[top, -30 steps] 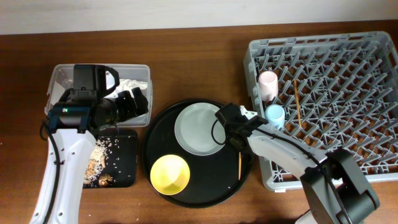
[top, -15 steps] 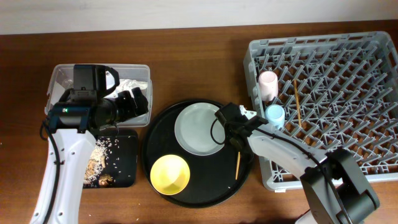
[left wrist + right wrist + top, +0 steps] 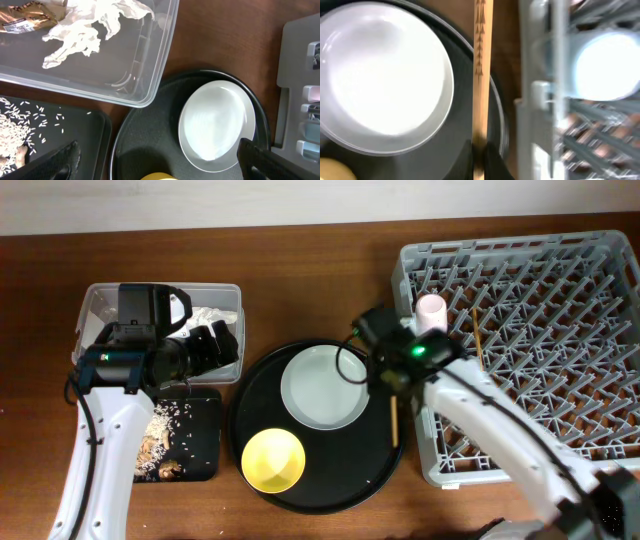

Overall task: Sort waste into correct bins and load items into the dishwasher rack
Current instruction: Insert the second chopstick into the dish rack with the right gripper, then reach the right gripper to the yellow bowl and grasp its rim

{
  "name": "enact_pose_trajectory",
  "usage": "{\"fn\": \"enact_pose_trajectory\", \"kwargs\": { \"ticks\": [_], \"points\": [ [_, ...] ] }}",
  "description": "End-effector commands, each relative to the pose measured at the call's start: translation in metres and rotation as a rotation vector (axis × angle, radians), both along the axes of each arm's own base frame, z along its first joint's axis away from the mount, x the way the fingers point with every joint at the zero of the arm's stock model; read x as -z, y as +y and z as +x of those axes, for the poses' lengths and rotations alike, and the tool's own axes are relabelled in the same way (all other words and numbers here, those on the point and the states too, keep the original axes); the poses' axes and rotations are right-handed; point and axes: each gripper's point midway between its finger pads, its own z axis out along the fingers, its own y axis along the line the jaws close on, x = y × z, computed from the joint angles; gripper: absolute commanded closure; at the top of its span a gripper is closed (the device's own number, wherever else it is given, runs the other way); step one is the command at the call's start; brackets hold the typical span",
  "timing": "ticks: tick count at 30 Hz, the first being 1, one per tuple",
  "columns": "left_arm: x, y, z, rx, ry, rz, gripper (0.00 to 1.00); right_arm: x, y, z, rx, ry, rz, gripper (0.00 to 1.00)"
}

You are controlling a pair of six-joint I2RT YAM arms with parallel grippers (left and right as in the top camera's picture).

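Note:
My right gripper (image 3: pixel 391 385) is shut on one wooden chopstick (image 3: pixel 394 425) and holds it above the gap between the round black tray's right rim and the grey dishwasher rack (image 3: pixel 560 270). In the right wrist view the fingers (image 3: pixel 492 160) pinch the chopstick (image 3: pixel 481 65), with the pale plate (image 3: pixel 385 80) to the left and the light-blue cup (image 3: pixel 602 65) in the rack to the right. The pink cup (image 3: pixel 431 315) and a second chopstick (image 3: pixel 476 340) are in the rack. The plate (image 3: pixel 320 387) and yellow bowl (image 3: pixel 273 460) sit on the round tray. My left gripper (image 3: pixel 215 345) is open and empty.
The clear tub (image 3: pixel 100 305) holds white tissue (image 3: pixel 95 25) and a brown-gold wrapper (image 3: pixel 25 17). The shallow black tray (image 3: pixel 200 440) holds beige scraps (image 3: pixel 160 430). The large round black tray (image 3: pixel 250 410) lies between the bins and the rack.
My right gripper has lifted the chopstick off the round tray and risen beside the rack's left edge, now covering the blue cup from above. The left arm has not moved.

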Motion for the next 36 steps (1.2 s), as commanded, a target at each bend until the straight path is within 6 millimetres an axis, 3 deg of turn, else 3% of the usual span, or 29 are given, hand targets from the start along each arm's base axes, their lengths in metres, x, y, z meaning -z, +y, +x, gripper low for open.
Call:
{"fn": "enact_pose_trajectory", "kwargs": {
  "ticks": [1, 4, 10, 12, 16, 20, 23, 24, 27, 33, 36],
  "points": [
    [-0.001, 0.002, 0.0, 0.006, -0.005, 0.013, 0.01, -0.058, -0.041, 0.019, -0.085, -0.104, -0.112, 0.96],
    [-0.001, 0.002, 0.0, 0.006, -0.005, 0.013, 0.01, -0.08, -0.089, 0.029, -0.07, -0.117, -0.231, 0.96],
    [-0.001, 0.002, 0.0, 0.006, -0.006, 0.013, 0.01, -0.069, -0.155, 0.037, 0.024, -0.045, -0.274, 0.96],
    [-0.001, 0.002, 0.0, 0.006, -0.005, 0.013, 0.01, -0.061, -0.169, 0.042, 0.007, -0.017, -0.253, 0.96],
    [-0.001, 0.002, 0.0, 0.006, -0.005, 0.013, 0.01, -0.041, -0.168, 0.062, -0.173, -0.01, -0.133, 0.96],
    [-0.001, 0.002, 0.0, 0.006, -0.005, 0.013, 0.01, -0.023, -0.184, 0.079, -0.166, -0.002, -0.12, 0.96],
    [-0.001, 0.002, 0.0, 0.006, -0.005, 0.013, 0.01, -0.009, -0.184, 0.084, -0.165, 0.021, -0.101, 0.95],
    [-0.001, 0.002, 0.0, 0.006, -0.006, 0.013, 0.01, -0.005, -0.185, 0.085, -0.165, 0.03, -0.1, 0.75],
    [-0.001, 0.002, 0.0, 0.006, -0.005, 0.013, 0.01, 0.004, -0.183, 0.088, -0.17, 0.048, -0.084, 0.61],
    [-0.001, 0.002, 0.0, 0.006, -0.005, 0.013, 0.01, 0.011, -0.169, 0.089, -0.169, 0.05, 0.002, 0.45],
    [-0.001, 0.002, 0.0, 0.007, -0.005, 0.013, 0.01, 0.009, -0.138, 0.087, -0.128, 0.045, 0.202, 0.44]
  ]
}}
